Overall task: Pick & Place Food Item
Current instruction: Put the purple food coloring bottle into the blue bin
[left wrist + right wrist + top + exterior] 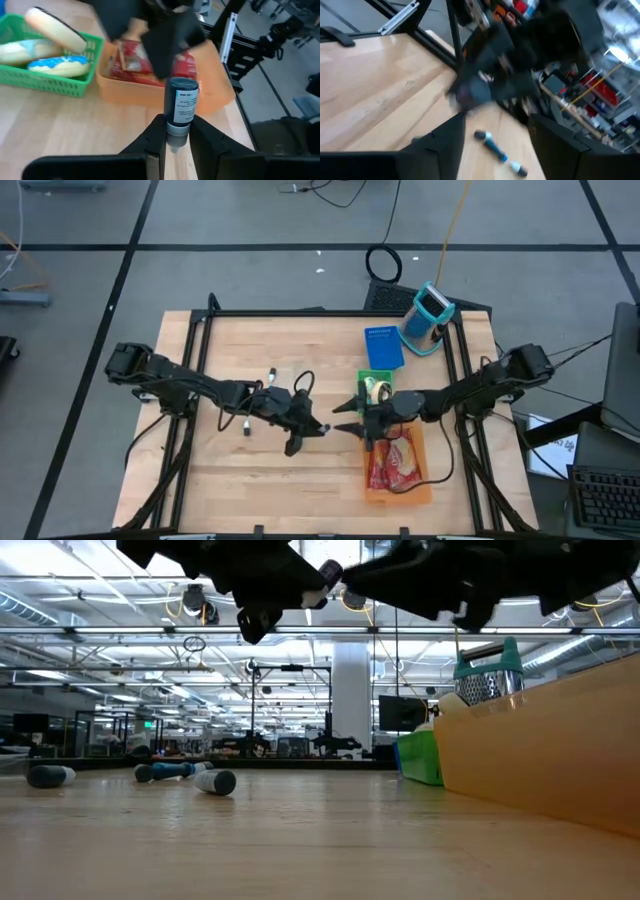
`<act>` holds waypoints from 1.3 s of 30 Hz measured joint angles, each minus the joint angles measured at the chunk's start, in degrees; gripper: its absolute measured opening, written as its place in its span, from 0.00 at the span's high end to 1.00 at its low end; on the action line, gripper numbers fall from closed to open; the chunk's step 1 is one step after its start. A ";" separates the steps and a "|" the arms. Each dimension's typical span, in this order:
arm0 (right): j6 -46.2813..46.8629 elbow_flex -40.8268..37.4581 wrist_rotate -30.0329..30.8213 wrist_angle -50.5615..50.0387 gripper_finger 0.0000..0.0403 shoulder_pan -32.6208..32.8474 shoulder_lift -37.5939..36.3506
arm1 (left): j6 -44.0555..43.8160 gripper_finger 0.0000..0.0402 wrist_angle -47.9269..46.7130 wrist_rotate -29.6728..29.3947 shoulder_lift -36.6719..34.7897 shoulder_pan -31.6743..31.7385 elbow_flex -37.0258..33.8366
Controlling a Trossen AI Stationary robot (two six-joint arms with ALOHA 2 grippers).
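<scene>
My left gripper is over the middle of the table, shut on a small dark-blue bottle with a grey cap. My right gripper faces it from the right, fingers open, just short of the bottle's free end. The right wrist view shows the bottle and my left gripper as a blur ahead of my right gripper. An orange tray holding red packets lies below my right arm. A green basket of doughnuts stands just beyond it. My left gripper pinches the bottle's grey cap end between its two fingers. The fingers come from the table's left, slanting a little downward, and lie along the bottle. The bottle sticks out past the fingertips toward my right gripper, lifted clear of the table.
Loose small bottles lie on the wood left of centre, one of them near my left gripper. A blue box and a blue-and-white device stand at the far right. Black frame rails run along both sides.
</scene>
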 joint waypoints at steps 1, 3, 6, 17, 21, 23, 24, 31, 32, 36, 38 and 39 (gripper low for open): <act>-0.83 1.31 -0.09 0.18 0.46 0.05 1.10 | -0.02 0.85 -0.12 -0.01 0.00 0.32 0.02; -2.22 3.17 -0.47 -0.53 0.41 0.32 2.57 | -0.16 0.84 -0.36 0.03 0.00 0.71 0.01; -3.51 5.30 -1.84 -1.83 0.37 0.56 4.53 | -0.36 0.83 -0.05 0.11 0.00 0.95 0.02; -6.88 7.73 -3.48 -0.72 0.45 0.87 9.59 | -4.86 0.82 0.86 2.91 -0.02 1.67 0.00; -9.35 7.73 -1.09 -1.14 0.52 1.34 9.62 | -5.78 0.84 1.01 4.10 0.00 1.69 0.00; -10.37 7.71 -1.08 -1.08 0.57 1.54 9.61 | -5.91 0.84 1.28 5.31 0.00 1.65 0.00; -10.75 7.69 -1.20 -0.99 0.59 1.74 9.64 | -5.96 0.84 1.28 5.83 0.00 1.64 0.00; -10.61 7.62 -1.09 -0.09 0.75 2.37 9.65 | -7.51 0.82 1.39 6.49 -0.07 1.59 0.02; -10.29 7.59 -1.14 -0.09 0.77 2.39 9.65 | -7.61 0.83 1.35 6.65 -0.07 1.56 0.02; -9.58 7.56 -1.09 -0.09 0.80 2.41 9.65 | -7.66 0.84 1.27 7.72 -0.09 1.61 0.02; -10.24 7.56 0.26 -0.08 0.78 2.72 9.54 | -7.69 0.84 1.29 8.15 -0.09 1.68 0.02; -10.89 7.56 1.24 -0.19 0.77 2.87 9.32 | -8.01 0.84 1.37 8.35 -0.09 1.72 0.03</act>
